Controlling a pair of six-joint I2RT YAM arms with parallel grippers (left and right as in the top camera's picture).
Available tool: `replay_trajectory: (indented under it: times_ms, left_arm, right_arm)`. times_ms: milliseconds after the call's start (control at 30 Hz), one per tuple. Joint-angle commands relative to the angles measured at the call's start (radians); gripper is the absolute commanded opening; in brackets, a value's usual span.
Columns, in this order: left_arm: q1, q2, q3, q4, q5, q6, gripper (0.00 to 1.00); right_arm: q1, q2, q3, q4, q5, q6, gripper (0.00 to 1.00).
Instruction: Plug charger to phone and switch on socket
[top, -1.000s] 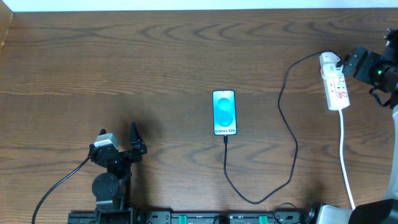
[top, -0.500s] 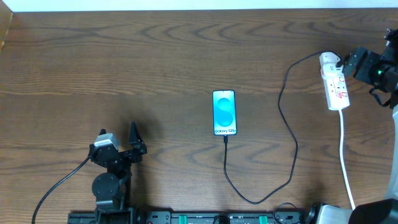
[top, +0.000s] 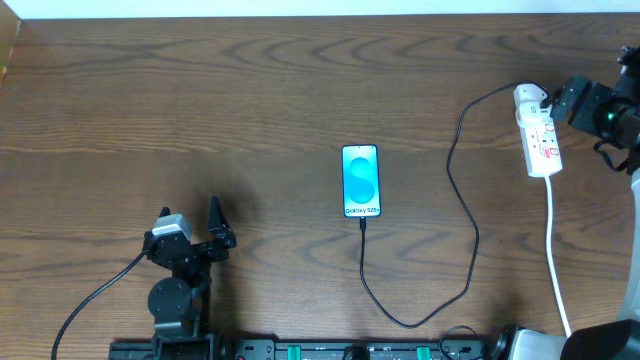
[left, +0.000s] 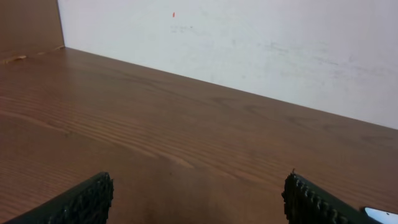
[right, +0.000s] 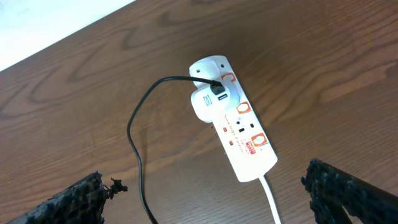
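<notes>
A wooden table (top: 250, 100) seen from above. A phone (top: 361, 181) lies flat near the middle, its blue screen lit and facing up. A thin black charger (top: 362, 250) is plugged into the phone's near edge. The cable loops toward the front of the table, then curves up the right side to a white adapter (right: 205, 102). The adapter sits in a white socket (top: 538, 135) with red markings, at the far right of the table. The socket's white cord (top: 553, 250) trails back toward the front edge.

The right gripper (right: 204, 180) hovers just beside the socket, its fingers spread wide with nothing between them. The left gripper (left: 198, 186) hovers at the front left, well apart from the phone, also spread wide and empty.
</notes>
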Motion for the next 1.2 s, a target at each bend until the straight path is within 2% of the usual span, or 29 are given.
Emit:
replay_trajectory:
  times_ms: [0, 200, 333, 533, 800, 967, 1167]
  left_arm:
    - [0.004, -0.006, -0.017, -0.044, -0.009, 0.01, 0.87]
    - [0.004, -0.006, -0.017, -0.044, -0.009, 0.01, 0.87]
    - [0.004, -0.006, -0.017, -0.044, -0.009, 0.01, 0.87]
    - [0.004, -0.006, -0.017, -0.044, -0.009, 0.01, 0.87]
    - [0.004, -0.006, -0.017, -0.044, -0.009, 0.01, 0.87]
    - [0.004, -0.006, -0.017, -0.044, -0.009, 0.01, 0.87]
    - [0.004, -0.006, -0.017, -0.044, -0.009, 0.01, 0.87]
  right_arm:
    - [-0.002, -0.01, 0.007, -0.001, 0.001, 0.015, 0.99]
    - [-0.001, -0.055, 0.001, 0.0, 0.03, 0.014, 0.99]
    - [0.001, -0.132, -0.093, 0.078, 0.029, 0.016, 0.99]
    - [0.009, -0.337, -0.462, 0.396, 0.019, 0.079, 0.99]
    - [0.034, -0.621, -0.954, 0.799, 0.014, 0.082, 0.99]
    - [0.034, -0.787, -1.16, 0.946, 0.007, 0.098, 0.99]
    - [0.033, -1.019, -1.367, 0.995, 0.001, 0.097, 0.99]
